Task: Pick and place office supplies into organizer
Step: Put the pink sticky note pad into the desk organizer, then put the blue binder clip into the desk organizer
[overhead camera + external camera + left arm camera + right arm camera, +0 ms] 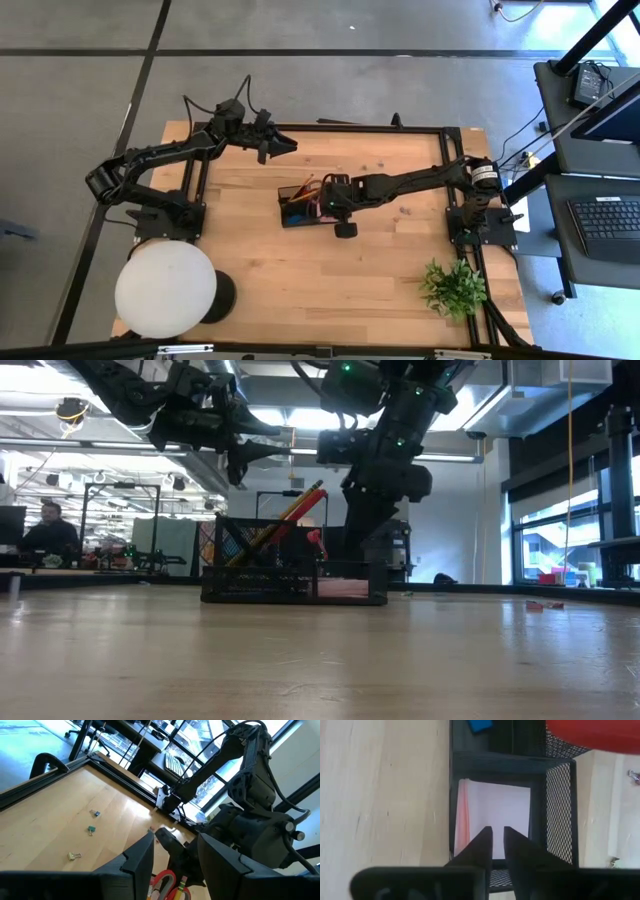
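Note:
The black mesh organizer (300,206) stands mid-table. Yellowish pencils (290,510) and the red scissors handles (315,541) stick up out of it. The pink sticky-note block (492,815) lies flat in one compartment, and the blue piece (480,725) lies in the compartment beside it. My right gripper (498,837) points down over the pink block, open by only a narrow slit, with nothing between its fingers. My left gripper (175,855) is open and empty. It hangs raised near the table's far edge (275,145), left of the organizer.
Small binder clips (91,830) lie scattered on the wood on the table's right part, past the organizer. A big white round lamp (165,290) fills the near left corner, and a green plant (455,287) sits near the right edge. One person sits in the room behind.

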